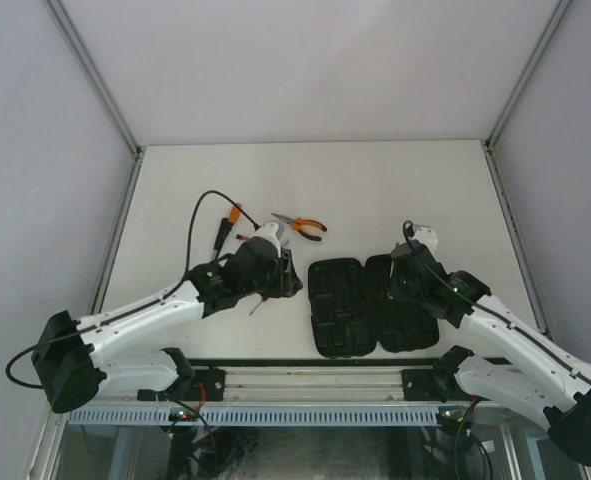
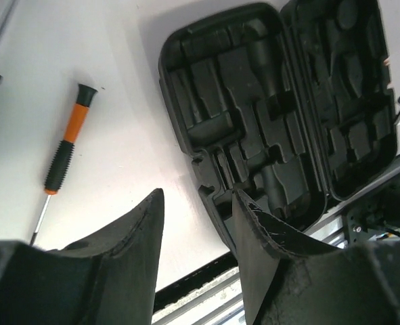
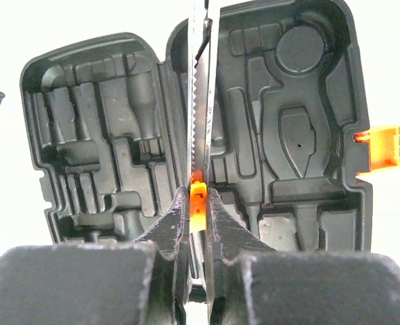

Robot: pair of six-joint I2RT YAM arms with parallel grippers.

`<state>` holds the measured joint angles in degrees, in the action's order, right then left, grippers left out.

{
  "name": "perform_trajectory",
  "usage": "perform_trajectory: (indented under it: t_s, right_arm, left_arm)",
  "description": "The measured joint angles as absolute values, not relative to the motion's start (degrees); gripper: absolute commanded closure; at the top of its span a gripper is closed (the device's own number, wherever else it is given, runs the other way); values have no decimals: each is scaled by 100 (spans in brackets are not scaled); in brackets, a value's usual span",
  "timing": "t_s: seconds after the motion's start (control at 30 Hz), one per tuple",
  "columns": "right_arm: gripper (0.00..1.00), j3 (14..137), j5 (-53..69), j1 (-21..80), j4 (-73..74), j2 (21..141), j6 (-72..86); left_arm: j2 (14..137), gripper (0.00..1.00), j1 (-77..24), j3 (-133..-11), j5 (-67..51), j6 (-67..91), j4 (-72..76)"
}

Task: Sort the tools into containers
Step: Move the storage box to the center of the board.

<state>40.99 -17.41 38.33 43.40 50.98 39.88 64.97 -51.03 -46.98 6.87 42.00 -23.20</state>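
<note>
The right tool (image 3: 198,203) gripped a serrated blade (image 3: 200,122) over the open case (image 3: 91,135). The left tool (image 2: 198,196) stood open and empty, with a screwdriver (image 2: 65,149) nearby on the tabletop (image 2: 132,101).

left claw (image 2: 197,198) spread, right claw (image 3: 197,198) gripping tool (image 3: 198,122)

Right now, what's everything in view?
case: 1, black, orange latch, open on the table's near middle, slots look empty
pliers: 1, orange-black handles, on the table beyond the case's left half
screwdriver: 1, orange-black, on the table left of the case
other tools: count unclear, orange-black, left of the pliers
serrated blade: 1, metal with orange part, held over the case
table: 1, white
left end effector: open, empty
right end effector: shut on the serrated blade
</note>
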Motion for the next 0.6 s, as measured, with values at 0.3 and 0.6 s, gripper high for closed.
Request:
perform_trajectory:
  t_s: [0.3,0.6]
  right_arm:
    - [100,3913,-1592,3874,4272,4849,3988]
    - [100,3859,-1588,4016,4180,4681,3990]
  left_arm:
    - [7609,48,-5282,-4281,434,4622,-1275]
    - [8597,51,-5282,-4403,451,4757,-489]
